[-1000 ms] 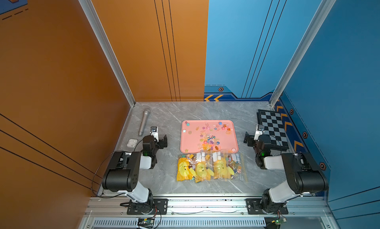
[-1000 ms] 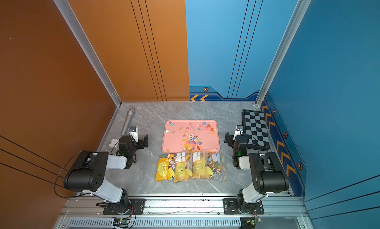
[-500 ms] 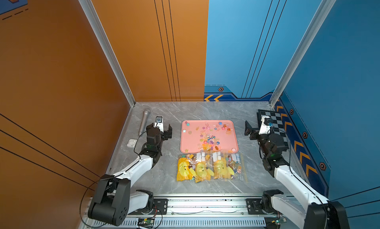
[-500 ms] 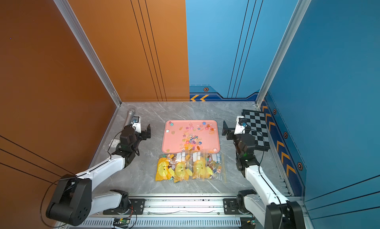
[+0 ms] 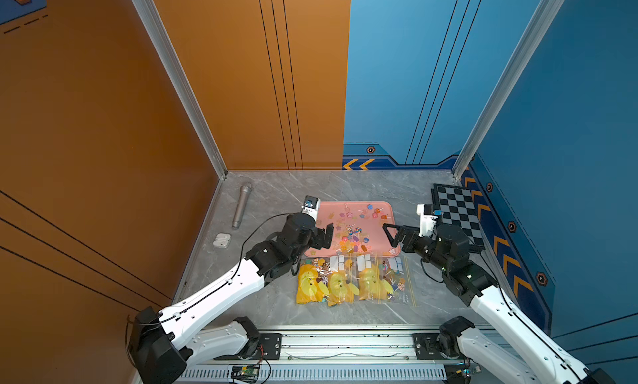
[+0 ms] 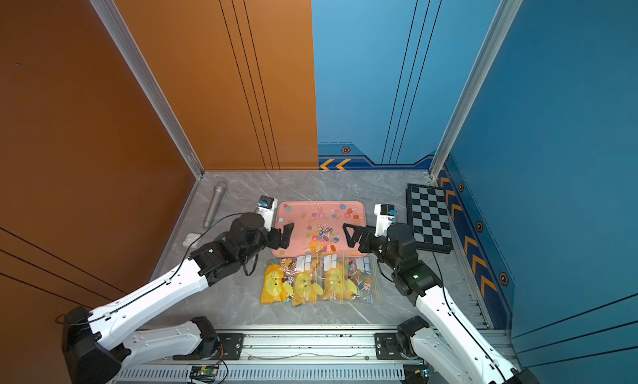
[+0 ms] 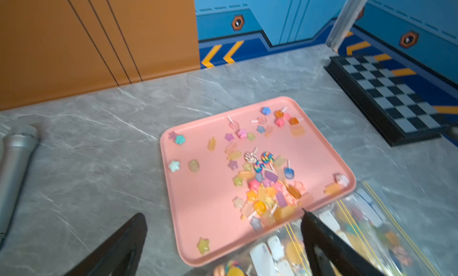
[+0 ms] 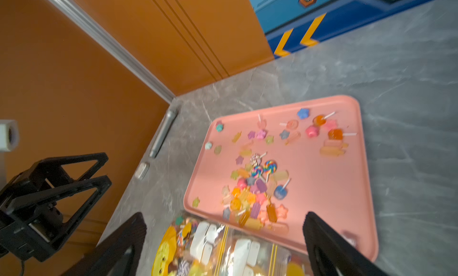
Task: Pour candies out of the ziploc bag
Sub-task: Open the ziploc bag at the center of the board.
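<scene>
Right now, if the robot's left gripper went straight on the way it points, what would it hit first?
Probably the flat pink plastic tray, near its corner, before the heap of multicoloured candies. The open left gripper points down at it, though depth is unclear.

Bimanual robot: left arm [image 5: 221, 289], right arm [image 5: 500, 309] with white shell links, black joint housings. Black left end effector [image 5: 324, 233] and right end effector [image 5: 392, 233], triangular open-frame fingers. White camera box [image 5: 310, 206] on each wrist. Thin black cable [image 5: 262, 227] along left arm. Green light [image 6: 416, 276] on right arm. Black base plates [image 5: 269, 342] screwed to aluminium rail [image 5: 345, 344].
</scene>
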